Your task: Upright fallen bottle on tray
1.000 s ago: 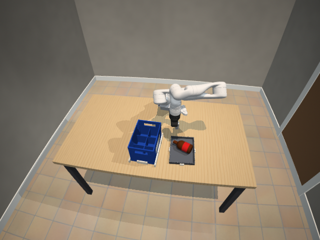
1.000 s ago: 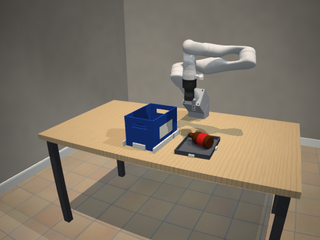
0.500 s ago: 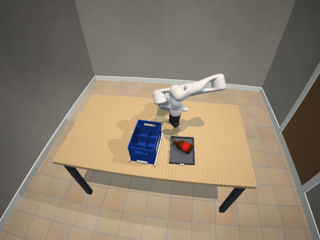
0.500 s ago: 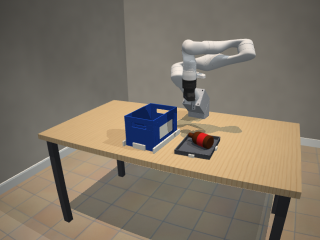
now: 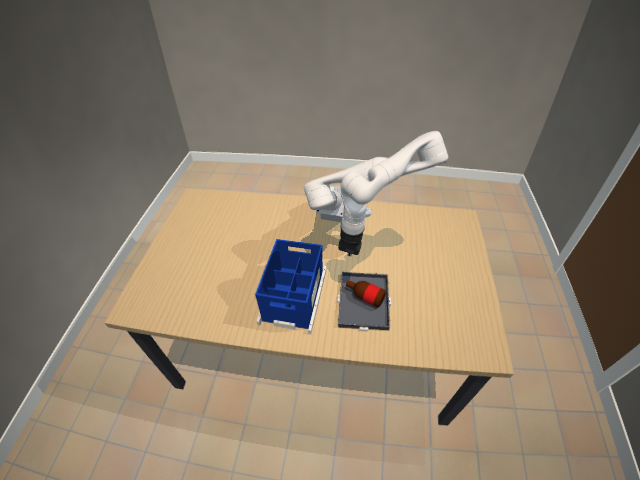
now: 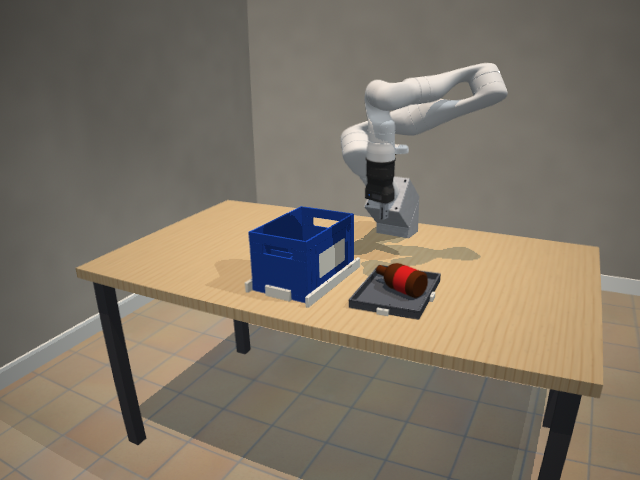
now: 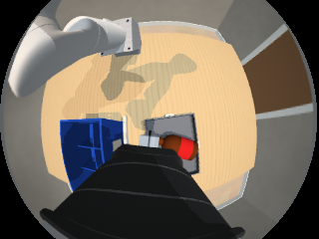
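Observation:
A brown bottle [image 5: 368, 292] [image 6: 404, 279] [image 7: 181, 147] with a red label lies on its side on the dark grey tray [image 5: 356, 316] [image 6: 408, 307] [image 7: 169, 123], its neck toward the back left. A blue crate [image 5: 289, 283] [image 6: 299, 252] [image 7: 83, 149] with inner dividers stands left of the tray. My gripper [image 5: 351, 252] [image 6: 381, 213] is shut and empty. It hangs well above the table, behind the tray and above its back left corner. In the wrist view the light grey fingertips show just past the gripper's dark body.
White guide strips [image 5: 316, 304] [image 6: 330, 282] lie around the crate's base, and small white tabs [image 6: 382, 311] sit at the tray's edges. The arm's grey base [image 6: 405, 214] stands at the back of the wooden table [image 5: 206, 268] [image 6: 506, 310].

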Controlling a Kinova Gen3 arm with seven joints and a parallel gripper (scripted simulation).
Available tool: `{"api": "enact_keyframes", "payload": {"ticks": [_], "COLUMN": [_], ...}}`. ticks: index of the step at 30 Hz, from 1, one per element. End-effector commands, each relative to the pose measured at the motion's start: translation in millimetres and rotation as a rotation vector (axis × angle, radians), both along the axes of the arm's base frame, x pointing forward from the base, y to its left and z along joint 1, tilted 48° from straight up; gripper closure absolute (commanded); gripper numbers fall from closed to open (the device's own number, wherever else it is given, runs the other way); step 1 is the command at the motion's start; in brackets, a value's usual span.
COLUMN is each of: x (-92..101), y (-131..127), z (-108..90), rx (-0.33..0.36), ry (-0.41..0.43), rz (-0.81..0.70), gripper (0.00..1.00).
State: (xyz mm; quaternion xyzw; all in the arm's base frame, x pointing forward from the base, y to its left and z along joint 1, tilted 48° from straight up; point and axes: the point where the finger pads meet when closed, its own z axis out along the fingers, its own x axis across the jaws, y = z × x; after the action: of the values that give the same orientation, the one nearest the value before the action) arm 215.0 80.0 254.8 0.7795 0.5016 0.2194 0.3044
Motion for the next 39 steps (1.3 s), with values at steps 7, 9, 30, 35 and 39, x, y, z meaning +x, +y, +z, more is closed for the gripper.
{"api": "enact_keyframes", "payload": {"ticks": [7,9,30,35,39], "x": [5.6,6.8,22.2,23.5,25.7], "y": [1.0,0.9,9.5,11.0,13.4], "z": [6.6,7.6,18.9,19.6,21.3], "rx": [-0.244,-0.307,-0.768,-0.802,-0.85], "ry": [0.072,0.092,0.218,0.226,0.236], "rz": [0.288,0.354,0.83,0.863,0.91], "gripper": [1.0,1.0,1.0,1.0,1.0]}}
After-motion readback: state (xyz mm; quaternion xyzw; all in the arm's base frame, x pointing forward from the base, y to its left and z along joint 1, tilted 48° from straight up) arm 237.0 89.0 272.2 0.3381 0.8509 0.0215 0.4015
